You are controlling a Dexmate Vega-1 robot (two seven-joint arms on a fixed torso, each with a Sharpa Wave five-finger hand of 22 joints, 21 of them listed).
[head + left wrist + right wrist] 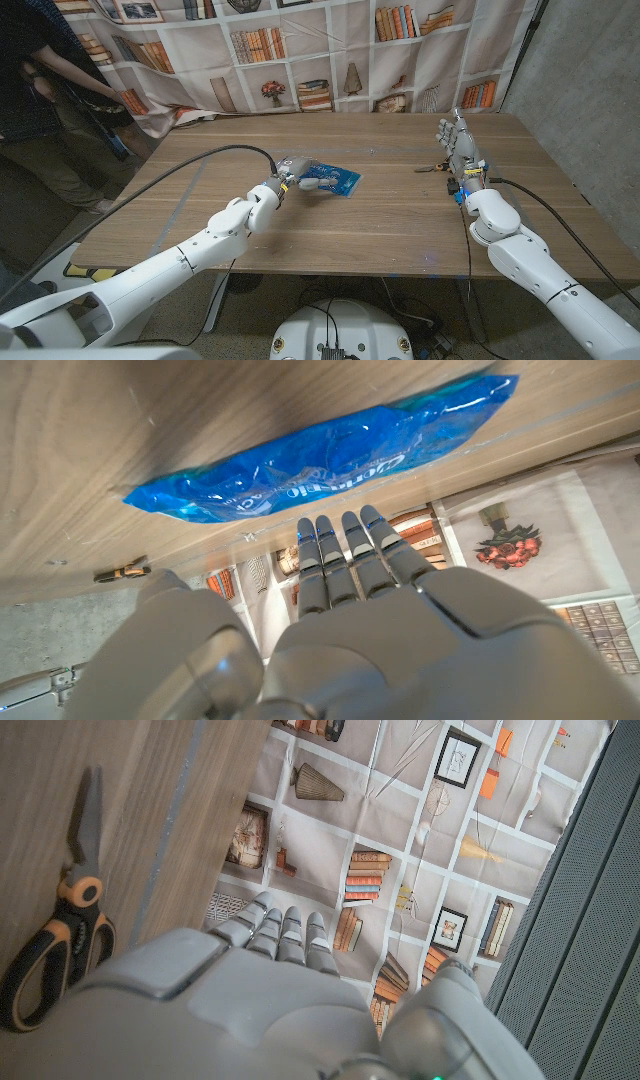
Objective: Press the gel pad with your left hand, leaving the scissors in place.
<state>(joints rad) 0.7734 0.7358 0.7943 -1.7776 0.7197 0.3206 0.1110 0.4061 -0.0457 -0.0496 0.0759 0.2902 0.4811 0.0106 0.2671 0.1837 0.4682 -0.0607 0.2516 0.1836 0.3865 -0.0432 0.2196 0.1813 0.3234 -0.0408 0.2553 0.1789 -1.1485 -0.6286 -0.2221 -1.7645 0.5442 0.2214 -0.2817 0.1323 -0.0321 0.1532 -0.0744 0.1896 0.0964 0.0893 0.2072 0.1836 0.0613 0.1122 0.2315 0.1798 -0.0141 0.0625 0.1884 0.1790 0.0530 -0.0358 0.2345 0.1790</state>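
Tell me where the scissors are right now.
In the head view the scissors lie on the table's right side, just beside the right robot hand and well apart from the blue gel pad near the middle.

blue gel pad (335, 181) flat mid-table, black-orange scissors (432, 168) well apart

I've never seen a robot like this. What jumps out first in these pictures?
Probably the bright blue gel pad near the middle of the wooden table, with the left hand at its edge. Off to the robot's right, black-and-orange scissors lie beside the upright right hand.
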